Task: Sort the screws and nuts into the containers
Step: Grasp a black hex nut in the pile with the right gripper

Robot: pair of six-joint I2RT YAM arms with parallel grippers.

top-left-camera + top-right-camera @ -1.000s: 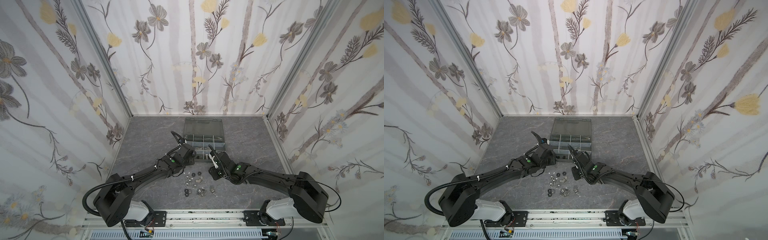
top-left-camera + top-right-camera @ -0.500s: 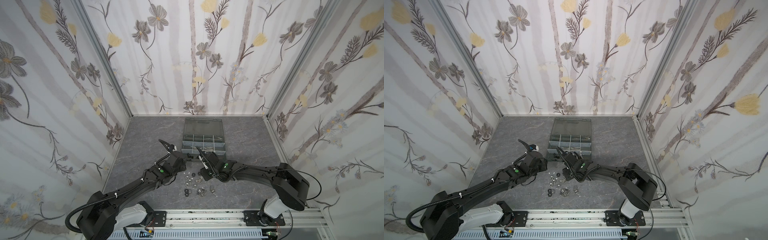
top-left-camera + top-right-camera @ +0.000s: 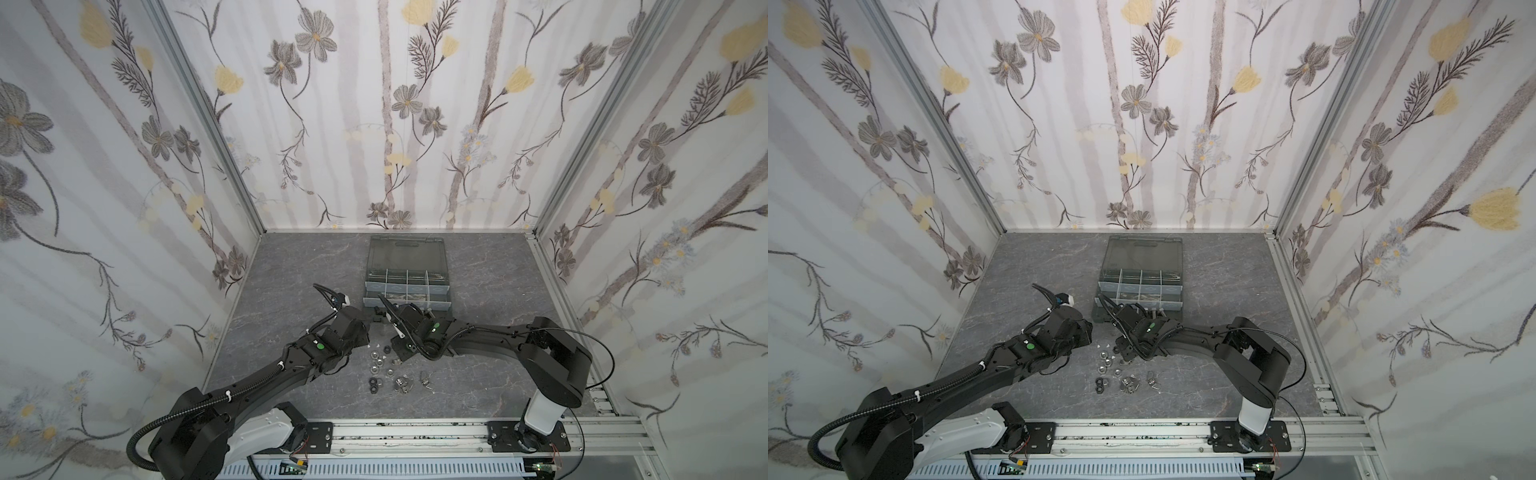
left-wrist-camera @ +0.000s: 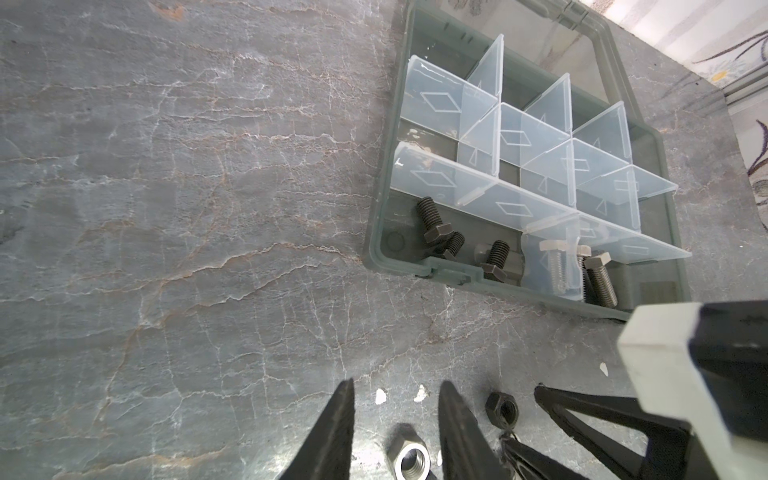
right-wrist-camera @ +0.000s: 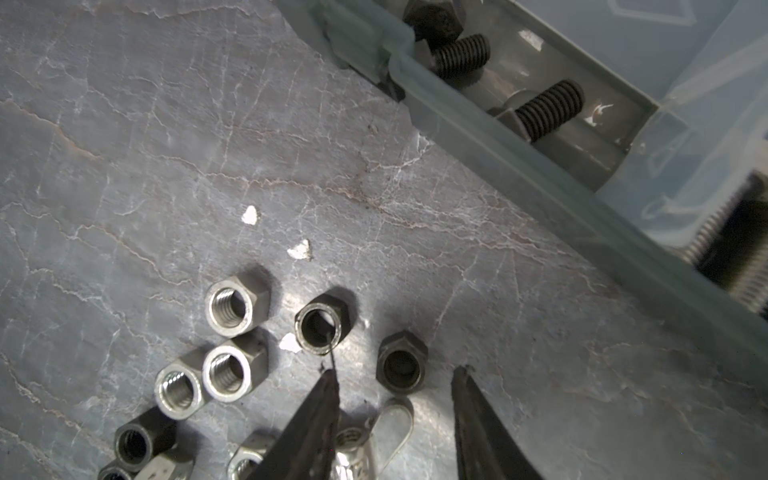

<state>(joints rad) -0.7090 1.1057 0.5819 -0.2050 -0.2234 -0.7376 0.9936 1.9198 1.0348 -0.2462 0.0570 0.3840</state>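
Right wrist view: right tool spread, black metal hex nut between its tips; left wrist view: left tool spread, straddling silver hex nut.

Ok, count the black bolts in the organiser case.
3, in one corner cell of the organiser case: two black bolts together at the corner, a third nearer the partition. Others may be hidden.

Floral wallpaper on three sides, grey & yellow blooms. Grey stone-look floor centre-bottom w/ pale veins. Metal rail along bottom edge. Even, soft light.
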